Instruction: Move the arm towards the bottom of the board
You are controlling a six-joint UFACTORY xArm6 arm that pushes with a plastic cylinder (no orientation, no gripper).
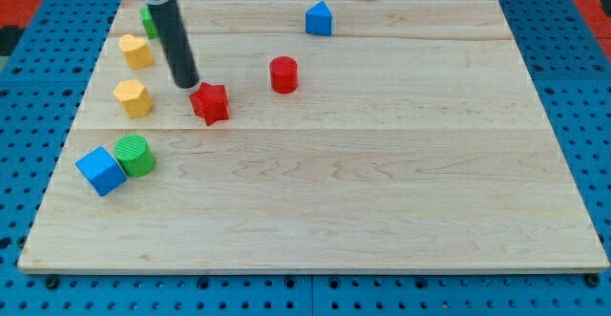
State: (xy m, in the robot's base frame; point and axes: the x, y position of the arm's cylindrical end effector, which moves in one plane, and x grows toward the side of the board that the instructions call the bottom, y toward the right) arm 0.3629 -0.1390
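**Board, front edge bare: rod at upper left, eight blocks**

Board (382,201): pale wood on a blue pegged table (587,87). Its lower half, nearest the camera, carries nothing but the blue cube and green cylinder at its far left, so the task's goal zone, the view's bottom, lies open.

Rod (172,30): dark, straight, leaning in from the view's top left. It has no jaws and holds nothing. My tip (188,84) rests on the wood, just beside the red star, at its upper left.

Blocks, largest to smallest as they appear:
- Blue cube (100,171), far left, touching the green cylinder (135,155).
- Red star (210,103), the likeliest obstacle: a straight run down looks to pass just left of it, though a slight rightward drift would push it.
- Yellow block (133,97) and a second yellow block (136,51), left of the tip.
- Red cylinder (284,73), off to the right.
- Blue prism (319,19), top edge, well apart.
- Green block (149,18), mostly hidden behind the rod; shape unclear.
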